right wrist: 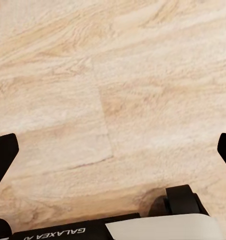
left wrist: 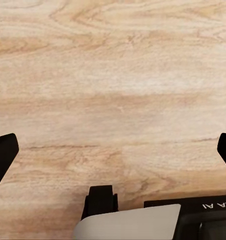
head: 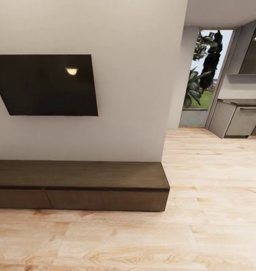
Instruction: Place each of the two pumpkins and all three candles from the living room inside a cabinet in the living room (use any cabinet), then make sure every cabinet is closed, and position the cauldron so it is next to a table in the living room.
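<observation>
The long, low, dark brown wooden cabinet (head: 78,186) is sitting on the light wood-plank floor (head: 203,233) against the pale grey wall (head: 131,82), running from the left edge of the head view to about the middle. Its flat handleless fronts are lying flush, so both visible compartments are looking closed, and its top is bare. Above it a flat black wall-mounted screen (head: 48,84) is hanging, catching a small reflection of a lamp.

To the far right, past the wall's corner, a tall glass opening (head: 205,75) is showing green plants outside, and grey kitchen units (head: 239,118) with a dark countertop are standing further right.

In the left wrist view, the left gripper (left wrist: 113,150) is pointing down at the plank floor with its two black fingertips (left wrist: 3,155) sitting wide apart at the frame's edges, nothing between them. In the right wrist view, the right gripper (right wrist: 113,150) is likewise spread wide over bare floor, its black fingertips (right wrist: 3,152) holding nothing. A dark rounded part, possibly a base wheel (right wrist: 182,199), is showing beneath it.
</observation>
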Controlling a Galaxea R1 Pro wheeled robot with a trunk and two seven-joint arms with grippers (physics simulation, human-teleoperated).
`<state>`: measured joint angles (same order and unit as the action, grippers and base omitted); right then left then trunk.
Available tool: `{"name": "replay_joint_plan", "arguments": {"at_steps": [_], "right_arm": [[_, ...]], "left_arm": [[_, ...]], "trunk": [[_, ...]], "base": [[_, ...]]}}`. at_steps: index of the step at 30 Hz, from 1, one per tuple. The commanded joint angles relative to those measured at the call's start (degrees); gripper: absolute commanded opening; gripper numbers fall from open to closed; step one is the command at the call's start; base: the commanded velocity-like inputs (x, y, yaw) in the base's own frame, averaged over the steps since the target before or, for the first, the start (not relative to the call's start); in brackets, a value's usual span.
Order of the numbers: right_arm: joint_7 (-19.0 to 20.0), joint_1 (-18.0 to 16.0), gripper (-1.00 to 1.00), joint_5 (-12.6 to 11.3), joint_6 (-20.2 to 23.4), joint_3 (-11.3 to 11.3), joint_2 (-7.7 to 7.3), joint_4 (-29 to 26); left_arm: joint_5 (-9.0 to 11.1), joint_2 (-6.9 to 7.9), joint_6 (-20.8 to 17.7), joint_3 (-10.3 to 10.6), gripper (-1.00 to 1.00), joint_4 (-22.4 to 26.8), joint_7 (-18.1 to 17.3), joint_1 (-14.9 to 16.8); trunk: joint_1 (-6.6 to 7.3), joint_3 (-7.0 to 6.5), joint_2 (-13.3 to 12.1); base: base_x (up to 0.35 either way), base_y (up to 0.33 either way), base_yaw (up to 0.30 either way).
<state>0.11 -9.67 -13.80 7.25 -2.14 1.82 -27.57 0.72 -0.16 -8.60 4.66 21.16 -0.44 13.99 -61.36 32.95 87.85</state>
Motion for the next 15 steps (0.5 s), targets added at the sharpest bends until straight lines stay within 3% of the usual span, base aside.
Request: {"name": "replay_joint_plan", "arguments": {"at_steps": [1, 3, 5, 6, 7, 8, 10, 13, 15], "right_arm": [[0.0, 0.0, 1.00, -0.3, 0.2, -0.2, 0.05, -0.2], [0.1, 0.0, 1.00, -0.2, -0.5, -0.2, 0.03, -0.2], [0.1, 0.0, 1.00, -0.3, -1.7, -0.4, -0.07, -0.2], [0.1, 0.0, 1.00, -0.4, -2.1, -0.5, -0.08, -0.2], [0.1, 0.0, 1.00, -0.4, -2.8, -0.6, -0.13, -0.1], [0.1, 0.0, 1.00, -0.4, -3.2, -0.6, -0.15, -0.1], [0.3, 0.0, 1.00, -0.5, -4.6, -0.7, -0.20, -0.1], [0.4, 0.0, 1.00, -0.5, -5.9, -0.8, -0.23, -0.1], [0.8, 0.0, 1.00, -0.5, -6.5, -0.8, -0.23, -0.2]], "left_arm": [[0.1, 0.01, -1.0, 0.2, 1.00, 1.0, -0.1, 0.0], [0.1, 0.20, -5.2, 0.2, 1.00, 5.6, -0.1, 0.1], [0.4, 0.57, -14.9, 0.1, 1.00, 14.2, -0.2, 0.0], [0.7, 0.66, -17.9, 0.0, 1.00, 16.9, -0.3, -0.1], [1.5, 0.91, -24.0, -0.1, 1.00, 22.6, -1.0, -0.3], [1.9, 1.10, -27.0, -0.1, 1.00, 25.5, -1.4, -0.3], [3.5, 2.23, -37.8, -0.1, 1.00, 35.9, -3.8, -0.5], [4.8, 3.22, -45.1, 0.0, 1.00, 45.7, -6.9, -0.5], [5.3, 3.33, -47.3, 0.3, 1.00, 50.5, -8.2, -0.5]], "trunk": [[-0.22, 0.24, 0.4], [-0.66, 0.60, 1.2], [-1.10, 0.96, 2.0], [-1.32, 1.14, 2.4], [-1.54, 1.32, 2.9], [-1.76, 1.50, 3.3], [-2.20, 1.86, 4.1], [-2.86, 2.40, 5.3], [-3.30, 2.76, 6.1]], "base": [[0.000, 0.000, 0.000], [0.000, 0.000, 0.000], [0.000, 0.000, 0.000], [0.000, 0.000, 0.000], [0.000, 0.000, 0.000], [0.000, 0.000, 0.000], [0.000, 0.000, 0.000], [0.000, 0.000, 0.000], [0.000, 0.000, 0.000]]}}
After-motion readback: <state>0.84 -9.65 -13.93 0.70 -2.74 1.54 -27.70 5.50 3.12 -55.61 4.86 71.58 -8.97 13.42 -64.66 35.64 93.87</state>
